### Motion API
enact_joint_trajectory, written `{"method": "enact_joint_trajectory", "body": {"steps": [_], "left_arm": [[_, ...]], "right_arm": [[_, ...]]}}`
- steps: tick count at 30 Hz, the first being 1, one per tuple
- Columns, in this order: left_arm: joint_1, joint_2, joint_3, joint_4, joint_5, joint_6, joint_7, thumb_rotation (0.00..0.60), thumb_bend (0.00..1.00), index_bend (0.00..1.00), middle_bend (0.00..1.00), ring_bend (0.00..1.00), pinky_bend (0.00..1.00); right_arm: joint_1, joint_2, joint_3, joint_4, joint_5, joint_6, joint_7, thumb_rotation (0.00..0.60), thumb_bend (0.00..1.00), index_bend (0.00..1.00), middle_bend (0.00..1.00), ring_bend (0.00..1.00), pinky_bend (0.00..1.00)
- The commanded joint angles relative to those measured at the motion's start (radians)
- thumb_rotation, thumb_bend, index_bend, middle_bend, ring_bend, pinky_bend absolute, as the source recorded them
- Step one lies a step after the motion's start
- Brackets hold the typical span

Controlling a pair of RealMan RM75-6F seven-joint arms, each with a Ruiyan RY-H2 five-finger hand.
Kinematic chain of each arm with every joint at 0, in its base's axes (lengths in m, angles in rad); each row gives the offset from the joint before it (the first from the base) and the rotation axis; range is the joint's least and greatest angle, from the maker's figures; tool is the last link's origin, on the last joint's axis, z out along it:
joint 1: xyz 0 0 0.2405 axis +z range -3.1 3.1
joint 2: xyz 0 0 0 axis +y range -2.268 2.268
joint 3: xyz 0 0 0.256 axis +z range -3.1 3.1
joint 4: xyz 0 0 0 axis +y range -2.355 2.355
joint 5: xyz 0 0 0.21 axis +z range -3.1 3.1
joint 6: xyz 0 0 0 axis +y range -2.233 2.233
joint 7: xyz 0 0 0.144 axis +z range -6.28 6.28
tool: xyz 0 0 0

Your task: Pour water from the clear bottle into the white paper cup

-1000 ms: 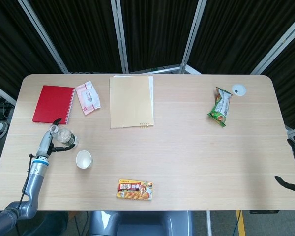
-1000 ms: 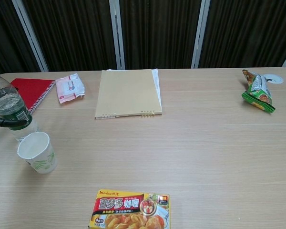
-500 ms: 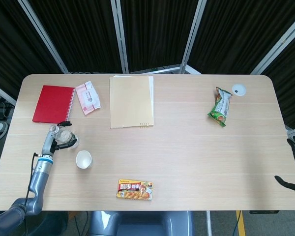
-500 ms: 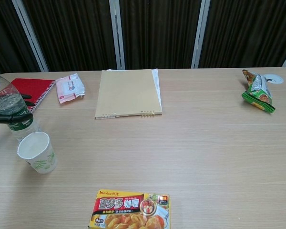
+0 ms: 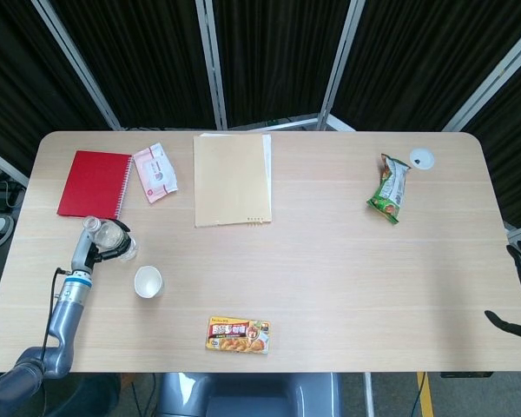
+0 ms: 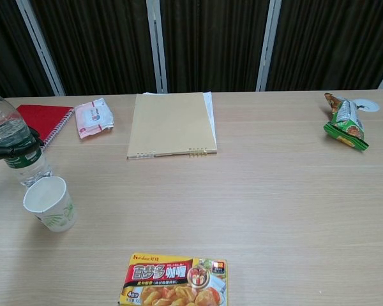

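I had the left robot hand (image 5: 94,252) clamped round the clear bottle (image 6: 13,145), upright by the white paper cup (image 6: 48,203) at the desk's (image 5: 330,261) left edge, ready for tipping

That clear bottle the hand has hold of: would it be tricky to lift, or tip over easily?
The clear bottle is tall and narrow, so probably tippy. It looks only partly filled, so likely light but sloshy. Its smooth plastic may slip where the left hand wraps it.

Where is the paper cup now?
In both views the cup stands at the table's front left, beside the bottle held by the left hand.
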Motion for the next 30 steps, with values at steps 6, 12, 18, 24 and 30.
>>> {"method": "enact_joint_trajectory", "body": {"steps": [6,12,18,24,30], "left_arm": [[0.004,0.051,0.008,-0.073,0.028,0.046,-0.017,0.6,0.7,0.51,0.5,0.33,0.36],[-0.023,0.136,0.026,-0.187,0.068,0.047,0.064,0.6,0.7,0.51,0.49,0.33,0.36],[-0.066,0.258,0.022,-0.316,0.068,-0.002,0.236,0.6,0.7,0.51,0.49,0.33,0.36],[-0.075,0.373,0.057,-0.413,0.089,-0.021,0.449,0.6,0.7,0.51,0.5,0.33,0.37],[-0.066,0.419,0.109,-0.435,0.108,-0.032,0.569,0.6,0.7,0.52,0.5,0.33,0.37]], "right_arm": [[0.001,0.0,-0.001,-0.004,-0.002,0.001,-0.006,0.6,0.0,0.0,0.0,0.0,0.0],[0.002,0.0,0.0,-0.004,-0.002,0.0,-0.01,0.6,0.0,0.0,0.0,0.0,0.0],[0.0,0.002,0.0,-0.006,-0.004,0.007,-0.011,0.6,0.0,0.0,0.0,0.0,0.0],[-0.005,0.004,0.002,-0.008,0.0,0.015,-0.02,0.6,0.0,0.0,0.0,0.0,0.0],[-0.013,0.007,0.0,-0.02,-0.004,0.031,-0.035,0.6,0.0,0.0,0.0,0.0,0.0]]}}
